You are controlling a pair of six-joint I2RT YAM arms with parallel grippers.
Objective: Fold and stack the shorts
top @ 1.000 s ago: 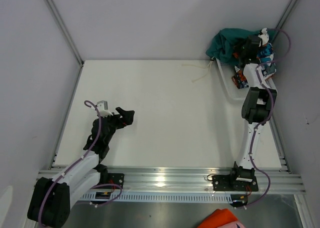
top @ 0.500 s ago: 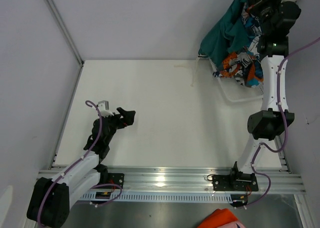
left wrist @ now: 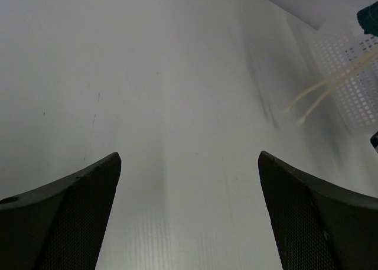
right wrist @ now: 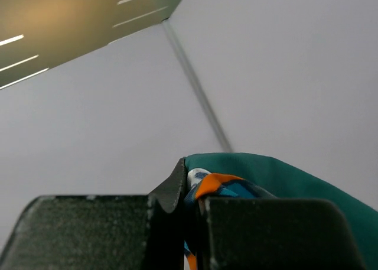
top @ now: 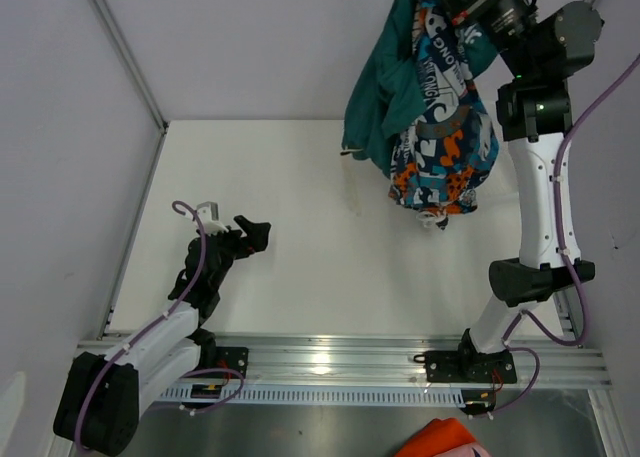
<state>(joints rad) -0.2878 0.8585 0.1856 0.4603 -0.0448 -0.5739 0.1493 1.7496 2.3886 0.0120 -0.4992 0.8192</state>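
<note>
Clearly, the right arm is raised high over the far right of the bench, and the right jaws are clamped on a bunch of cloth. The right wrist view shows both teal and orange-blue fabric caught between them. So both pairs hang from one pinch, clear of the bench: the teal shorts on the left and the print shorts beside them, the two touching and partly overlapping. The left arm sits low at the near left, well apart from the bundle, its left jaws wide apart with nothing between them.

The main risk is that the two pairs cannot be laid out one at a time; lowering them together would likely leave a tangled heap that must be sorted before any fold. The pinch also looks small for that much hanging cloth, so a quick swing could shake one pair loose. The pale drawstring trails near the mesh basket and could snag on it.
</note>
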